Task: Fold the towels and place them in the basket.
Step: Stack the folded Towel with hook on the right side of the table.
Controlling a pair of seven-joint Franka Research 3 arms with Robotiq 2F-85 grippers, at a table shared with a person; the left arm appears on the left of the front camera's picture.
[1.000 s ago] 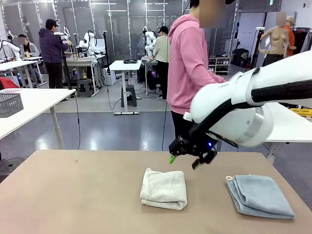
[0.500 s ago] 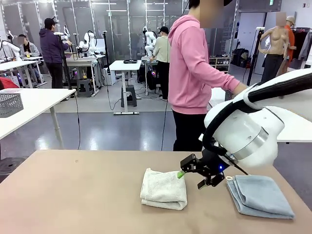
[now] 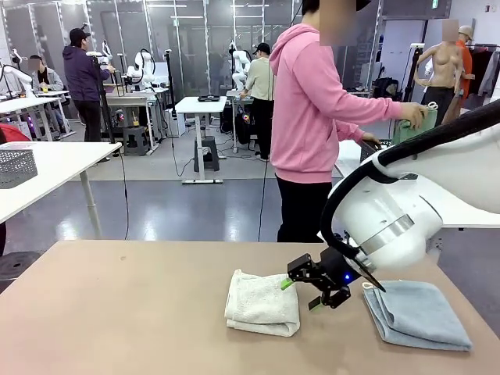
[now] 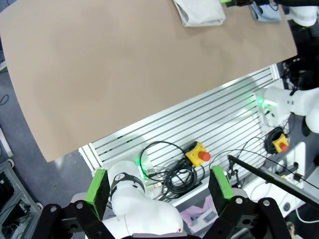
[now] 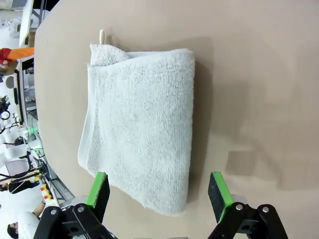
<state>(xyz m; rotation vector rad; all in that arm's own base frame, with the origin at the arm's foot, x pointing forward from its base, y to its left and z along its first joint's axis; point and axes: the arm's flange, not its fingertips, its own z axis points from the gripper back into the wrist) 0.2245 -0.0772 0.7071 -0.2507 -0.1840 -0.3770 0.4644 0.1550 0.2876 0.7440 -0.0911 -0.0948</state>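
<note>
We are hovering our right gripper (image 3: 301,293), fingers wide and empty, at the folded cream towel (image 3: 262,303), apparently just above its edge, blue towel (image 3: 418,313) lying beside.

The folded cream terry towel (image 3: 262,303) lies on the flat brown bench (image 3: 117,312), near its middle. To the right of the cream towel, well apart from it, lies the folded light blue terry towel (image 3: 418,312), close to the bench's right edge. The right arm's black two-finger gripper (image 3: 299,294) hangs between the two towels, just above the cream towel's right edge, its fingers (image 5: 98,188) spread either side of that edge. Behind the cream towel, beyond the bench's far edge, a person in a pink hooded top (image 3: 308,109) stands.
</note>
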